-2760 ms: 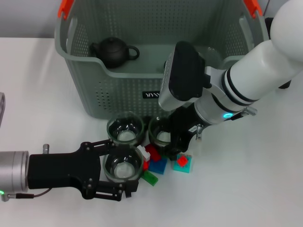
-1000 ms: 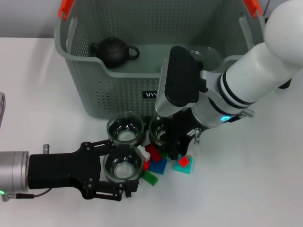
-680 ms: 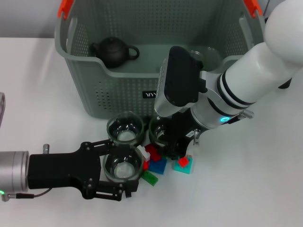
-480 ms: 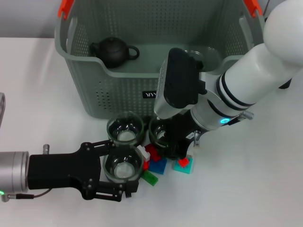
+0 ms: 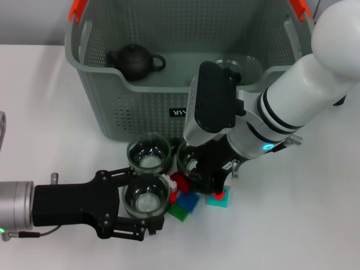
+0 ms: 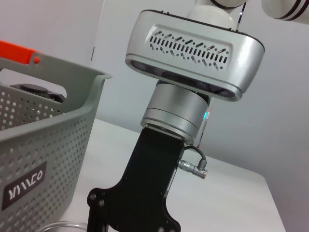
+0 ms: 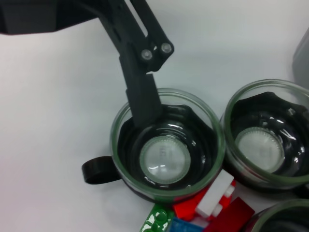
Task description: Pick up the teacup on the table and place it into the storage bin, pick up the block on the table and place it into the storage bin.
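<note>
Three glass teacups stand on the white table in front of the storage bin [image 5: 140, 112]. My left gripper [image 5: 144, 199] is open above the nearest teacup [image 5: 147, 190]; the same teacup [image 7: 166, 145] fills the right wrist view. The other two teacups [image 5: 148, 153] [image 5: 188, 160] stand close to the bin. A heap of small blocks [image 5: 184, 197] [image 7: 212, 203] in red, white, blue and green lies beside them. My right gripper [image 5: 212, 183] is low over the heap, partly covering a teal block with a red top [image 5: 219, 198].
A black teapot [image 5: 134, 61] and a glass cup [image 5: 229, 68] lie inside the bin, whose handle tips are orange [image 5: 77, 10]. In the left wrist view my right arm's wrist [image 6: 193, 67] rises beside the bin wall [image 6: 48, 140].
My right gripper has shifted slightly over the block heap, covering more of the teal block. The blue and green blocks have shifted slightly. My left gripper and the nearest teacup have not moved.
</note>
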{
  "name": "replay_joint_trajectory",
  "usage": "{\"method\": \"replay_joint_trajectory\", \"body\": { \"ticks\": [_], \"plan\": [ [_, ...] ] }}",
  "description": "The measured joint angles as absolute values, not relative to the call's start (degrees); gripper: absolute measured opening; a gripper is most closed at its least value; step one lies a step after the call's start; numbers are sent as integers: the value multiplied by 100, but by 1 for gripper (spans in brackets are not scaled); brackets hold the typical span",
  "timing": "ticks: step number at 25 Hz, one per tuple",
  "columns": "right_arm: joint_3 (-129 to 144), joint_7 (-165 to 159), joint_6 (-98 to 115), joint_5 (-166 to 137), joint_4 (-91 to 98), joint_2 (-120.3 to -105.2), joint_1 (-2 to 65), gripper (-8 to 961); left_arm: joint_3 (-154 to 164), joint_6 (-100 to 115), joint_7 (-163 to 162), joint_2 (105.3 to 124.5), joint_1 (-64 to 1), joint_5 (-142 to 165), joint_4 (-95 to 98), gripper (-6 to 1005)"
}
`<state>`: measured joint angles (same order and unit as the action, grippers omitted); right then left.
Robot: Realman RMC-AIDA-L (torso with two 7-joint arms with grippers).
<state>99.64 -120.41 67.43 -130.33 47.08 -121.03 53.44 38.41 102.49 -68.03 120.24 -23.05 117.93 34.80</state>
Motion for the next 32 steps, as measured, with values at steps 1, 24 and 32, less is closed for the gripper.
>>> {"method": "replay_joint_trajectory", "body": {
  "ticks": [1, 24, 32],
  "plan": [
    [9965, -12041, 6761, -13034, 4713, -12103, 5344, 279, 3841, 10248, -6803, 12024, -2306, 11793, 3480, 879],
    [9898, -12128, 7209, -13035, 4762, -12059, 5414, 57, 3841, 10266, -6750, 12023, -2320, 11774, 3480, 876],
    [9551, -12143, 7478, -13102, 5055, -12016, 5356, 56, 3841, 10279, -6750, 12023, -2315, 11779, 3491, 876]
  ]
}}
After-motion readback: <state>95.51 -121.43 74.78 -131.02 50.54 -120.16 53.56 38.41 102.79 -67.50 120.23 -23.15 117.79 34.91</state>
